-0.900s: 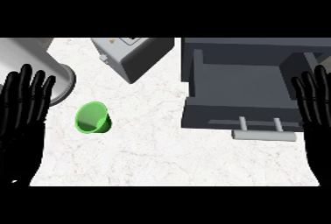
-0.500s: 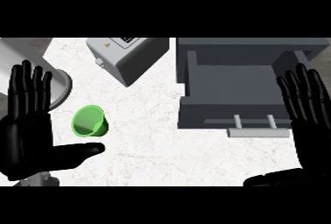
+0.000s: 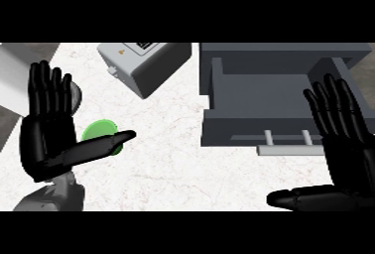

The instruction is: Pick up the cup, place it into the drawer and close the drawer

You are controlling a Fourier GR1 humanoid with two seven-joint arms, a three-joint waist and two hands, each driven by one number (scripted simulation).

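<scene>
Both hands have come further in: the left hand (image 3: 47,141), fingers straight and empty, now covers part of the green cup (image 3: 96,129) on the counter (image 3: 183,166) with its thumb. The right hand (image 3: 351,154), likewise spread and empty, overlaps the open drawer (image 3: 267,96).

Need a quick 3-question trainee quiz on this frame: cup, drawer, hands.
1. True or false: the dark grey drawer stands open.
2. Which hand is nearer the small green plastic cup? A) left hand B) right hand
3. Fill in: the cup sits ___ the drawer, on the white marbled counter.

Key: 1 true; 2 A; 3 outside.
</scene>
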